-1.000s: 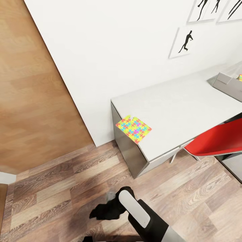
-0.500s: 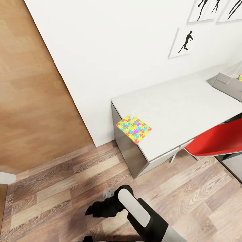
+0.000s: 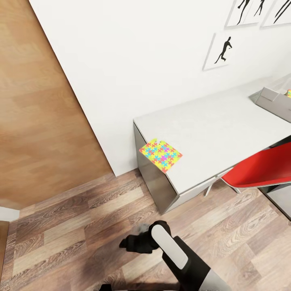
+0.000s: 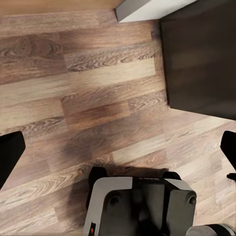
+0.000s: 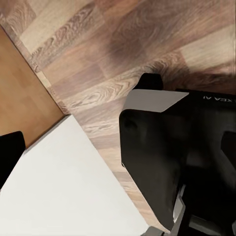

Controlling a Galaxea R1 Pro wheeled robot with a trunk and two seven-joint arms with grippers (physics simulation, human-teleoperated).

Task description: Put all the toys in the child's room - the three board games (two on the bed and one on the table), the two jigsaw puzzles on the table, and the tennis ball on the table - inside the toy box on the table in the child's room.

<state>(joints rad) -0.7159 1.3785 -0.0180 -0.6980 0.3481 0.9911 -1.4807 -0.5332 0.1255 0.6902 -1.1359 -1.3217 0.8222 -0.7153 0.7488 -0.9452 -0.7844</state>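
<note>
- Low at the head view's centre, a black gripper (image 3: 135,243) on a white-and-black arm hangs over the wood-plank floor; I cannot tell which arm it is.
- The left gripper (image 4: 118,147) has its fingertips spread wide and holds nothing. The right gripper (image 5: 118,145) looks likewise parted and empty.
- The thin flat jigsaw puzzle, patterned yellow, pink and blue (image 3: 161,155), lies ahead of that arm and slightly right. It is turned diamond-wise at the near left corner of the long pale grey-white table (image 3: 210,129).
- A red chair seat (image 3: 258,169) overlaps the table's front edge.
- The shallow light grey toy box (image 3: 268,100) sits far right, well apart from the puzzle, so the carry will likely run rightward along the table.
</note>
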